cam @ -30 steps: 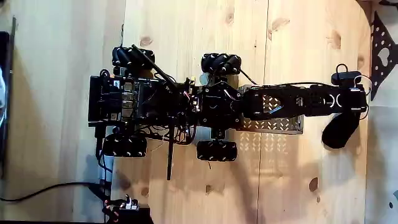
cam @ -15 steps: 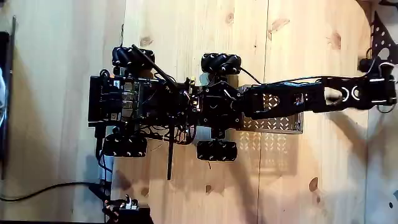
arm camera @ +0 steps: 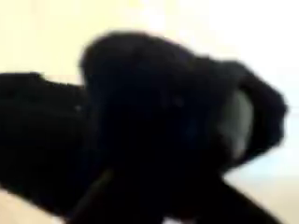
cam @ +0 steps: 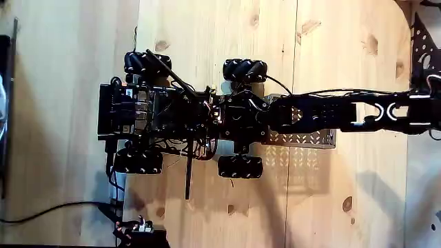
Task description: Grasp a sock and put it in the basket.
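Stretching flat across the wooden table (cam: 207, 41) toward the right edge, arm (cam: 344, 116) extended; blurred black sock (arm camera: 168, 121) close up; grip closed on it.

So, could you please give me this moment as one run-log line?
arm: stretched toward right edge, fixed view | sock: black blur close to wrist camera | grip: closed on sock | basket: unconfirmed

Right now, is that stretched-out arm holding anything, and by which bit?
Yes, the black sock, between its closed fingers. The wrist view shows a blurred black mass, the sock, close to the camera.
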{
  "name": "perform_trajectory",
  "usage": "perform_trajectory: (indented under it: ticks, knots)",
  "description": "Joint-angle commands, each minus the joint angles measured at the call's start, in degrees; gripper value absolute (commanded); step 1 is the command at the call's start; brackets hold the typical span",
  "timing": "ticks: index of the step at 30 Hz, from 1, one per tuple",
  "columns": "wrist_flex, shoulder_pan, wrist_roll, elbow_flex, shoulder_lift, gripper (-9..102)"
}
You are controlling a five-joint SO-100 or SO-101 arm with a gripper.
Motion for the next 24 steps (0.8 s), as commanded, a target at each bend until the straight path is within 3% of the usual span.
perform_trajectory:
  ticks: [1,11,14,24]
  knots:
    - [5.8,0.62,0.35,-0.79,9.32,0]
    - [15.47,-0.88,-0.26,6.68,36.47,-1]
    - [14.77,-0.79,-0.62,13.54,43.77,-1]
    - [-2.46,-0.35,-3.69,54.05,65.13,-1]
